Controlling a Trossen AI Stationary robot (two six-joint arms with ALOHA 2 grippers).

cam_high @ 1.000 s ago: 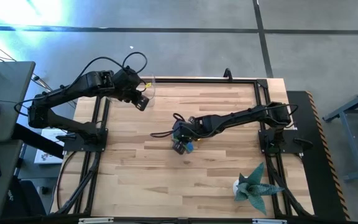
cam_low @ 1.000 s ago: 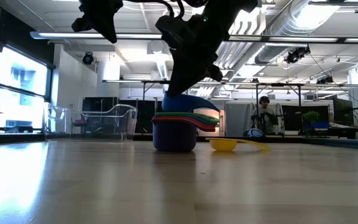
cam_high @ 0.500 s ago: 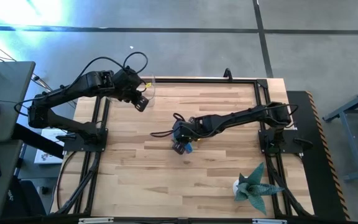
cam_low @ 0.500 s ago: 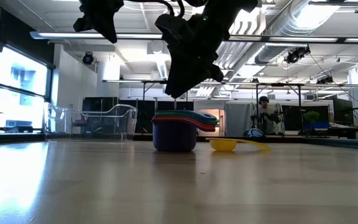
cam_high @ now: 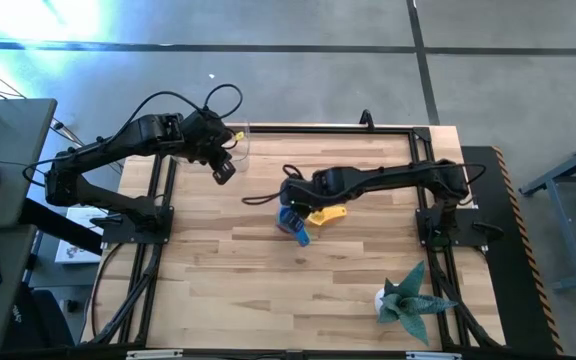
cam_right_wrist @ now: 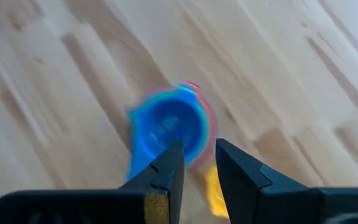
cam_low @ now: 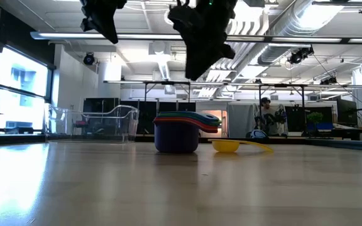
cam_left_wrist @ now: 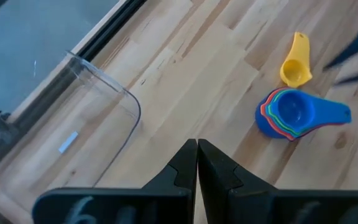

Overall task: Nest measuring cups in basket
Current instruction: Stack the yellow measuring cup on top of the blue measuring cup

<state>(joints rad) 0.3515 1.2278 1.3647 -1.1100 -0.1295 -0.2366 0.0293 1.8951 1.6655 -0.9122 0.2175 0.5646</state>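
Note:
A stack of nested measuring cups, purple at the bottom and blue on top, stands on the table. The yellow cup lies beside it on the table. The clear basket sits at the far left. My right gripper hovers open and empty above the stack, a little toward the far edge. My left gripper is shut and empty, raised near the basket.
A spiky teal plant figure sits at the near right corner. Black frame rails run along the table's far, left and right sides. Bare wood lies between the stack and the basket. A person sits in the room behind.
My right gripper has come off the blue cup, which has settled level on top of the stack. The gripper has then risen and drawn back toward the far edge, uncovering the yellow cup in the high view. The stack has stayed in place.

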